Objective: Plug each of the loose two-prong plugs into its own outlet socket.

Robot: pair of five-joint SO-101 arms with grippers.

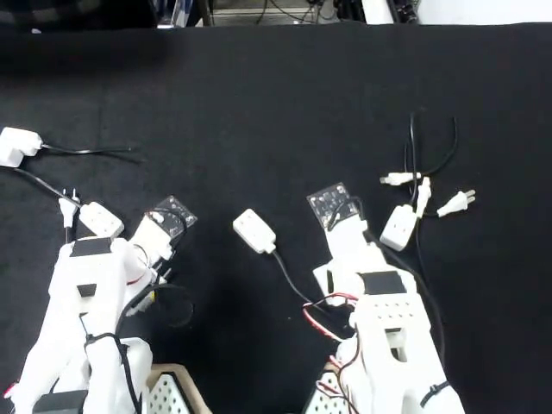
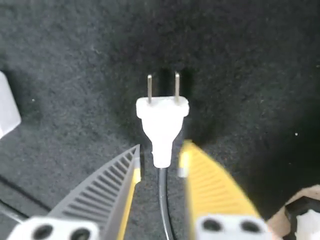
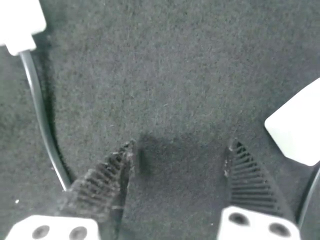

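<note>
- The left gripper (image 2: 160, 167) is pinched in narrow around a two-prong plug (image 2: 162, 117). Its grey ribbed finger (image 2: 117, 180) is on one side of the plug's neck and its yellow finger (image 2: 205, 185) on the other.
- That plug points straight out from the claw with both metal prongs bare. Its black cord (image 2: 165, 205) runs back between the fingers.
- The prongs throw a shadow on the black tabletop (image 1: 259, 103) beyond them, and a white block (image 2: 6, 107) sits off to one side at the edge of the left wrist view.
- The right gripper (image 3: 180, 165) is spread wide and holds nothing. Its dark ribbed fingers (image 3: 107, 180) stand apart over bare cloth.
- It sits between two sockets. The middle socket (image 3: 17, 22) with its cord (image 3: 42, 120) is to one side and the right socket (image 3: 297, 130) to the other, and it touches neither.
- From above, the left arm (image 1: 86, 293) stands at the near-left of the table and the right arm (image 1: 384, 319) at near-centre.
- A left socket (image 1: 99, 220) lies right by the left arm, with a loose plug (image 1: 67, 205) just beside it.
- A far-left socket (image 1: 17, 145) rests near the table's edge, well apart from the others.
- Three more plugs, an upper plug (image 1: 398, 178), a middle plug and an outer plug (image 1: 457, 203), lie unplugged among tangled black cords just beyond the right socket.
</note>
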